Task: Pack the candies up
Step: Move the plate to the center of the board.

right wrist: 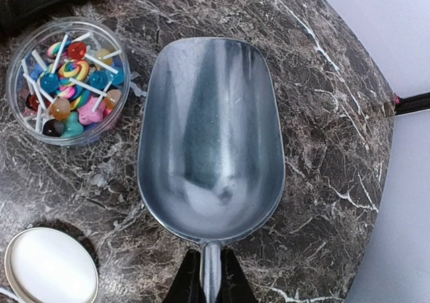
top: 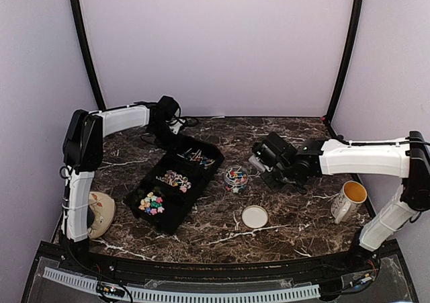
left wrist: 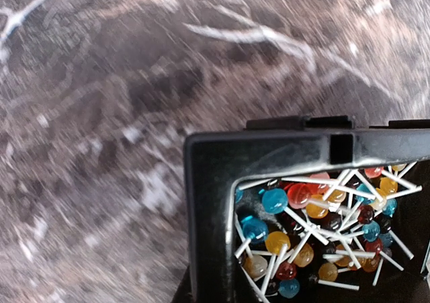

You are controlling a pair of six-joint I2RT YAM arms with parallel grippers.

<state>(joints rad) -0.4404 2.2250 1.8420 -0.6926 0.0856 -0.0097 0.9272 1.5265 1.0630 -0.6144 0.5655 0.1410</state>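
A black tray (top: 134, 197) holds candies in three compartments: pastel star pieces (top: 152, 202) nearest, pinkish round ones (top: 175, 180) in the middle, small lollipops (top: 197, 156) (left wrist: 316, 229) at the far end. A clear round tub (right wrist: 15, 61) (top: 236, 177) right of the tray holds mixed candies (right wrist: 70, 81). My left gripper (top: 171, 138) (left wrist: 209, 296) is shut on the tray's wall (left wrist: 208, 202) at its far corner; only a sliver of one finger shows. My right gripper (right wrist: 211, 283) (top: 270, 165) is shut on the handle of an empty metal scoop (right wrist: 208, 135), just right of the tub.
The tub's white lid (top: 254, 216) (right wrist: 50, 266) lies on the marble table in front of the tub. A white mug with a yellow inside (top: 349, 199) stands at the right edge. A beige object (top: 101, 212) lies at the left edge beside the left arm.
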